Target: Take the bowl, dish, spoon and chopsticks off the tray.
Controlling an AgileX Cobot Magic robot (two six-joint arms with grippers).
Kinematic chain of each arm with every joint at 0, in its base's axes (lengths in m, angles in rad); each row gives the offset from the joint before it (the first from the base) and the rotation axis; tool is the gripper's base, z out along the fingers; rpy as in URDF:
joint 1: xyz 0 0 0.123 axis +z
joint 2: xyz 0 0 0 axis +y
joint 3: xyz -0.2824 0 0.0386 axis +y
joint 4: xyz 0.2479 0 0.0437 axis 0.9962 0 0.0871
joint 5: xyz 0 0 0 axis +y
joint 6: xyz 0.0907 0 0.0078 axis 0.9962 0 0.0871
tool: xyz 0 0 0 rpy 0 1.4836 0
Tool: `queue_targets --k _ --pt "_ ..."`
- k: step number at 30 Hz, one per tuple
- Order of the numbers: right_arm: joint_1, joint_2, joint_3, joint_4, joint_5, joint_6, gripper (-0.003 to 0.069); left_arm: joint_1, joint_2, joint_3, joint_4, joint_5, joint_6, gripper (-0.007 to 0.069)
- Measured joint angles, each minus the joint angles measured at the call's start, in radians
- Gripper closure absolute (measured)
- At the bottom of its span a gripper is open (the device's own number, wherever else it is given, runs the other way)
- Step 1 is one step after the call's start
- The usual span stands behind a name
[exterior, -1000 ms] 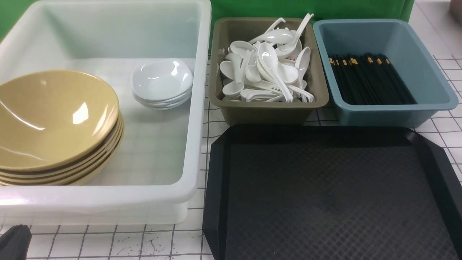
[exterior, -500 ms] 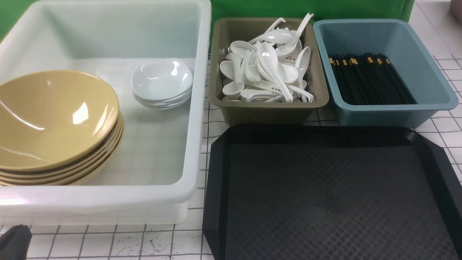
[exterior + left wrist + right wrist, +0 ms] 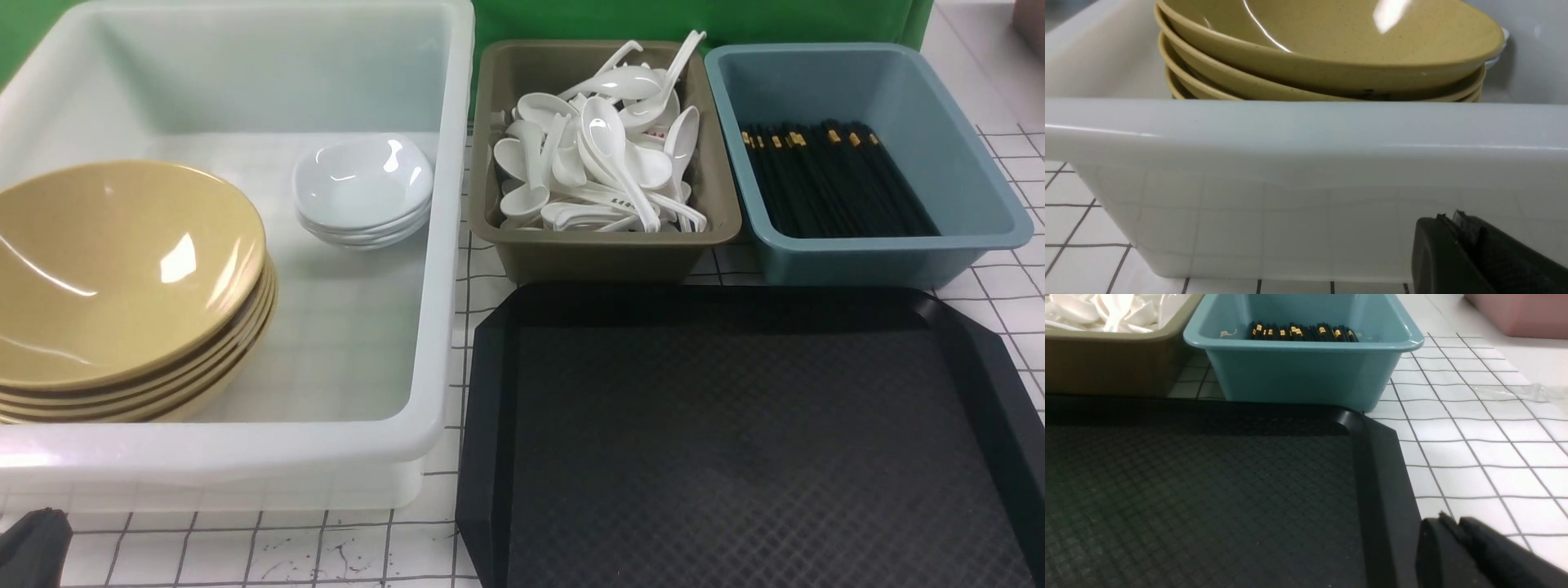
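The black tray (image 3: 735,457) lies at the front right with nothing on it; its far right corner (image 3: 1372,433) shows in the right wrist view. A yellow bowl (image 3: 122,261) tops a stack in the white bin, and shows over that bin's near wall (image 3: 1331,36). A white dish (image 3: 362,181) tops a small stack behind it. White spoons (image 3: 604,155) fill the olive bin. Black chopsticks (image 3: 833,175) lie in the blue bin. My left gripper (image 3: 1449,218) is shut and empty, low outside the white bin. My right gripper (image 3: 1451,520) is shut and empty by the tray's right rim.
The white bin (image 3: 441,245) stands at the left, the olive bin (image 3: 604,257) and the blue bin (image 3: 865,261) behind the tray. A black part of my left arm (image 3: 33,547) shows at the front left corner. A pink container (image 3: 1519,314) stands far right on the plain white beyond the grid.
The whole front view has slipped a few pixels to the left. Nothing on the table has moved.
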Motion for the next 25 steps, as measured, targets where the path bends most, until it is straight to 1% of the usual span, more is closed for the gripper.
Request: queue_targets --k 25 --pt "0.000 0.000 0.000 0.000 0.001 0.000 0.0552 0.000 0.000 0.000 0.000 0.000 0.001 0.0631"
